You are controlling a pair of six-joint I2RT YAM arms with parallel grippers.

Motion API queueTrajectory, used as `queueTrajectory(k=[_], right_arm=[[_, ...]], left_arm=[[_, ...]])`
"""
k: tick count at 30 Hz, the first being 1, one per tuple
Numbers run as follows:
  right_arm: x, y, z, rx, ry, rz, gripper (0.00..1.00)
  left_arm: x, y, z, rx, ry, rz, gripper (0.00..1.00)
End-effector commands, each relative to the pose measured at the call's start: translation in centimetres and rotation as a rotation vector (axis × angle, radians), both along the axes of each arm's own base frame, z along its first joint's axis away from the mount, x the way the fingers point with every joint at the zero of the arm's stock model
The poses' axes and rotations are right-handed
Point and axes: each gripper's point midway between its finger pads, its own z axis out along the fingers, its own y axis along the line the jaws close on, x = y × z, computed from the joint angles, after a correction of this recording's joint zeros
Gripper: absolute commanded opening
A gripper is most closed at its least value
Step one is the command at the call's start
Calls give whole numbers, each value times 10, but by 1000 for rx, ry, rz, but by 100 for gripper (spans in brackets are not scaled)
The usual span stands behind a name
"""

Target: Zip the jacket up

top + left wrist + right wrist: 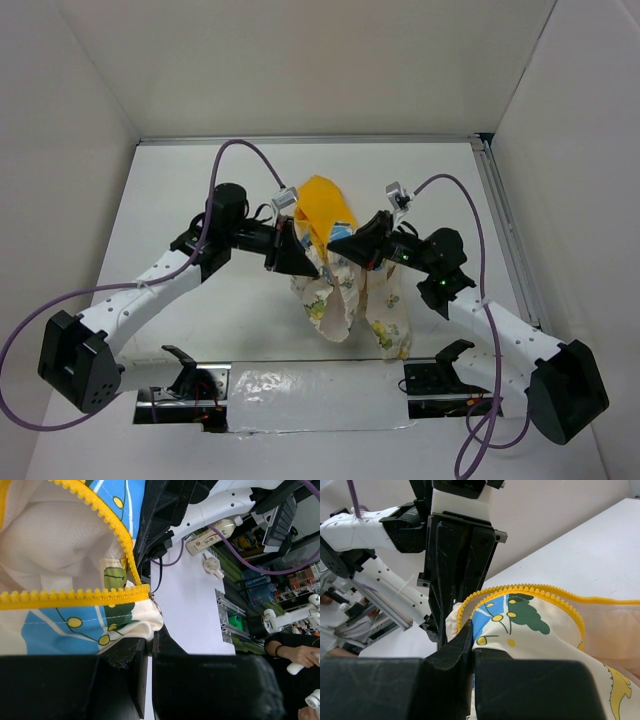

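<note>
Left of the jacket (345, 300), a plain white wall panel (60, 140) closes off the white surface (190, 190). A matching back panel (300, 60) stands beyond the jacket. The left arm (150, 285) reaches in from the near left corner, and a purple cable (245, 148) loops above it. Its left pincer (295, 255) sits at the jacket's left side, with its fingers (120, 680) drawn nearly together and clamped on a cream hem corner.

The jacket is at the middle of the surface. Its yellow-orange hood (320, 205) lies toward the back panel and its printed cream panels trail toward the near edge. There a crinkled reflective strip (300, 385) lies just short of the jacket. The left wrist view shows two rows of yellow zip teeth (75, 597) running apart and meeting just above the fingertips.

The right pincer (345, 248) is just beside the left one, over the jacket's front. It is closed tight on a fold of printed fabric. The right arm (500, 325) slants back to the near right corner.

Right of the jacket, an aluminium rail (505, 235) edges the surface, and another white wall panel (585, 150) stands past it. In the left wrist view the room opens beyond that rail, showing a bottle (212, 536), cluttered equipment, and a person's hand (300, 655).
</note>
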Motion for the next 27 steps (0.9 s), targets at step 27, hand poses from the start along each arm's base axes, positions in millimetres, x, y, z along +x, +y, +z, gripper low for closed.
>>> queueTrajectory(k=[27], right_arm=[[14,-6,41,-64,-46,-95,0]], left_arm=[[0,-14,-39,178,112,109,29]])
